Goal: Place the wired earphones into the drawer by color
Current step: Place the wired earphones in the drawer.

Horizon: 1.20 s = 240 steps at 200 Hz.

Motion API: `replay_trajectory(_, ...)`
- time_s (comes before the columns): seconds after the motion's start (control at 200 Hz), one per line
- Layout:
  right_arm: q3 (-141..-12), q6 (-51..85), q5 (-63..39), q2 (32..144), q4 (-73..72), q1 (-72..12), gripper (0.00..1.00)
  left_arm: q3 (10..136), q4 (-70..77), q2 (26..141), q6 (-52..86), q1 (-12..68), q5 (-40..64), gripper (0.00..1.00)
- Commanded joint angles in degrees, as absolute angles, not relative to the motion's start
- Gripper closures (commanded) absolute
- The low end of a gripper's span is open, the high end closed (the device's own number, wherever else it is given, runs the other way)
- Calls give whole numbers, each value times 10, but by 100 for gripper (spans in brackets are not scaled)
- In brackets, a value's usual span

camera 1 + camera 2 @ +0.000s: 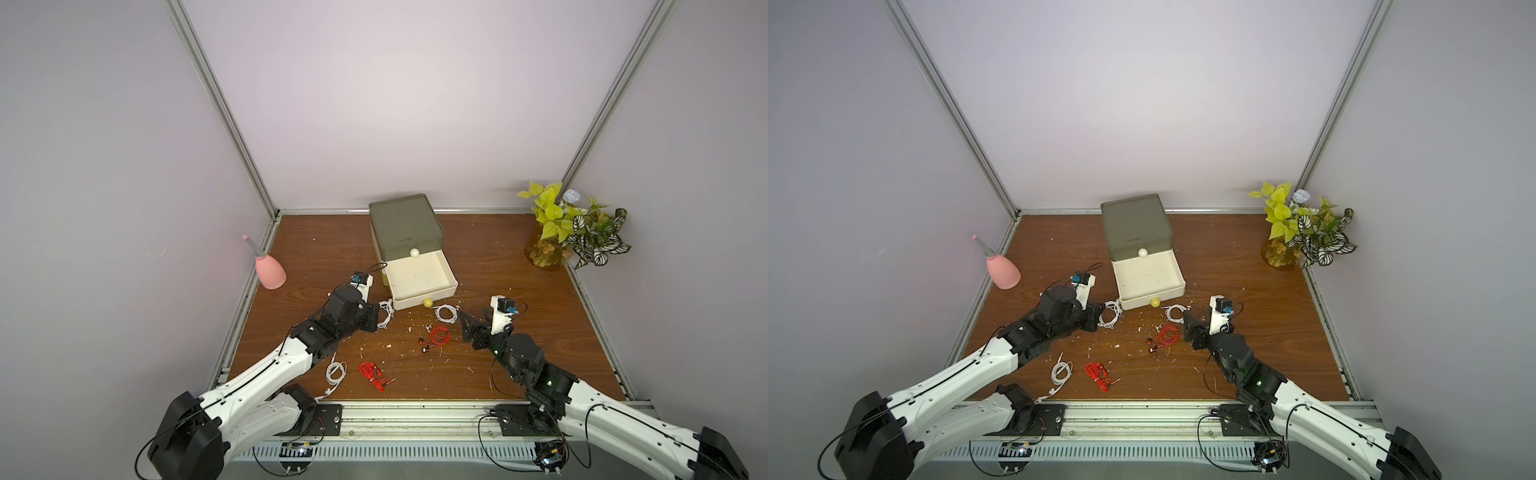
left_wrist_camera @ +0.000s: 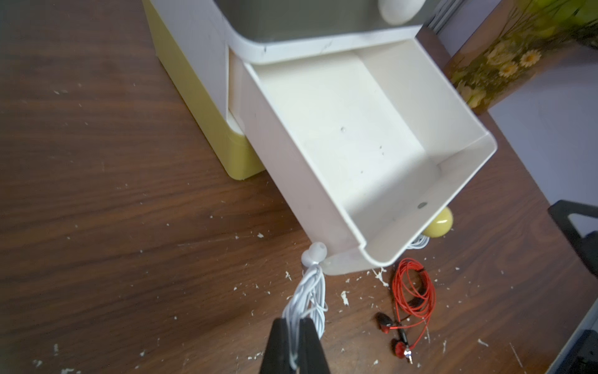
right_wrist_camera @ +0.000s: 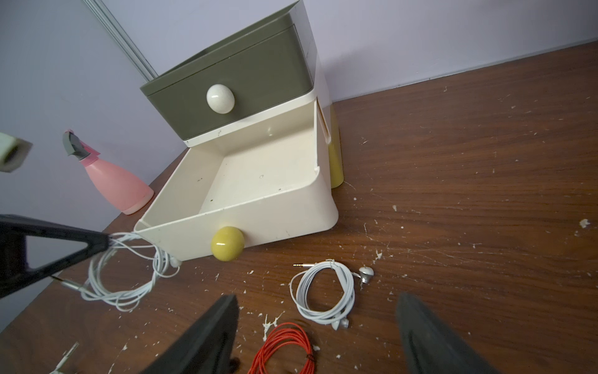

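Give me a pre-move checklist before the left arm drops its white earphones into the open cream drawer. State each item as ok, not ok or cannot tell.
1. Left end effector shut on the white earphones: ok, cable pinched between the jaws.
2. Cream drawer pulled out: ok, with no earphones in it.
3. Held bundle clear of the table: cannot tell; its earbud hangs by the drawer's front corner.
4. Right end effector out of the way: ok, open, to the right of the drawer front.
5. Second white earphones undisturbed: ok, lying loose on the table before the yellow knob.
6. Olive-grey top tier closed: ok.
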<state>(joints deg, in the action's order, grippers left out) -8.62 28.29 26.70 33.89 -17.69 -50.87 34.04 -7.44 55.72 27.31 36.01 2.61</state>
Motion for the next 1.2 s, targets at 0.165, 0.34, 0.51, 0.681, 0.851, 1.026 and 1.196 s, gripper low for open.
replay_trajectory(0.165,-96,275,265,342,-195,-507,16,435,-146,535,239,363,-11,100)
replay_trajectory(0.34,-94,275,265,337,-195,-508,16,467,-124,537,211,362,-7,100)
replay_trajectory(0.51,-93,275,265,335,-193,-508,16,475,-51,563,185,362,29,100)
replay_trajectory(0.681,-93,276,269,318,-178,-508,16,487,16,624,175,362,57,100)
replay_trajectory(0.851,-92,274,277,290,-156,-507,16,492,78,677,163,362,76,100)
replay_trajectory(1.026,-89,272,284,272,-143,-508,16,496,119,729,154,362,95,100)
replay_trajectory(1.196,-90,272,285,269,-137,-508,16,501,142,775,161,363,103,100)
